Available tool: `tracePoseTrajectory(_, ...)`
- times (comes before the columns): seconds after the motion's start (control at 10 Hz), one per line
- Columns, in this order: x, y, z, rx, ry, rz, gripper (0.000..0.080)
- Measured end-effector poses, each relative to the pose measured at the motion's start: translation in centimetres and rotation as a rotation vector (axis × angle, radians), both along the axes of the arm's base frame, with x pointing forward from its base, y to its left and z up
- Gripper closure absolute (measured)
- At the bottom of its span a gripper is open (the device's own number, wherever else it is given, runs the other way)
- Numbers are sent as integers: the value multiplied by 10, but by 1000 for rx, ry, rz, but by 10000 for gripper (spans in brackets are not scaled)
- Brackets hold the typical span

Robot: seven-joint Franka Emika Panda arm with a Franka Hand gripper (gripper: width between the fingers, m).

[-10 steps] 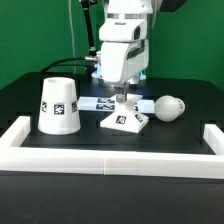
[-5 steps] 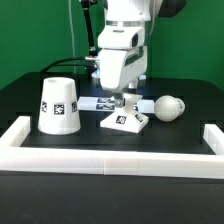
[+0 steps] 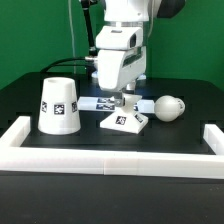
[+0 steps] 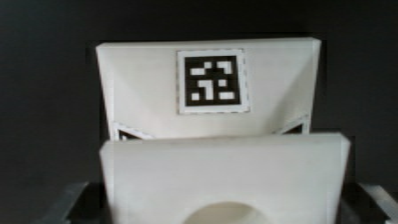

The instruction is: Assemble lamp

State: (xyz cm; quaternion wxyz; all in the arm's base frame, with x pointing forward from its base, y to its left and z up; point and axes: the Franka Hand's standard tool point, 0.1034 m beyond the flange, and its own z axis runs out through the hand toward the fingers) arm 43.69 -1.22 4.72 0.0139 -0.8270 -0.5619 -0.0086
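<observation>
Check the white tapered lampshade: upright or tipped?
Upright. The white tapered lampshade stands on its wider end on the black table, narrower end up.

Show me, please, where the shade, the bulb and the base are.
shade [image 3: 59, 108]: exterior view, on the tag on its side wall.
bulb [image 3: 171, 107]: exterior view, on its round head.
base [image 3: 124, 121]: exterior view, on the tag on its top face.
</observation>
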Motion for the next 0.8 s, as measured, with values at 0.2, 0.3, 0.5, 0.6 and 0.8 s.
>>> tracePoseTrajectory(0.2,0,0,0,0,0,0,268)
tracePoseTrajectory(0.3,0,0,0,0,0,0,268)
tracePoseTrajectory(0.5,0,0,0,0,0,0,266)
tracePoseTrajectory(0.6,0,0,0,0,0,0,266)
tracePoseTrajectory(0.8,24,-1,0,4,-2,1,266)
